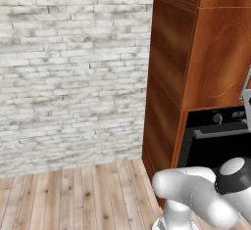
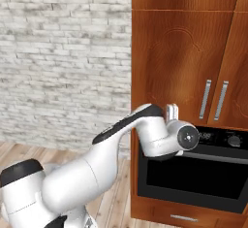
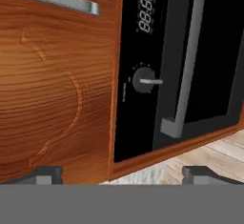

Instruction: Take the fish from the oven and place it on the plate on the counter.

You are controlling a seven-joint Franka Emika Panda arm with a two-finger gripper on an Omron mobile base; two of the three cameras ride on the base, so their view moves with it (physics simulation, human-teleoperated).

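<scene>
The oven (image 2: 193, 173) is built into a tall reddish-brown cabinet, and its dark glass door is shut. In the hand view, rolled sideways, I see the oven's black control panel (image 3: 138, 51) with a round knob (image 3: 143, 81) and its grey door handle (image 3: 188, 61). My gripper (image 3: 124, 174) is open with nothing between its fingertips (image 3: 47, 173). It is held up in front of the cabinet at the height of the control panel (image 2: 172, 110). The fish, the plate and the counter are out of view.
Wood cabinet doors with grey bar handles (image 2: 207, 98) rise above the oven, and a drawer (image 2: 184, 218) sits below it. A white brick wall (image 1: 73, 72) stands to the left, over a pale plank floor (image 1: 73, 195).
</scene>
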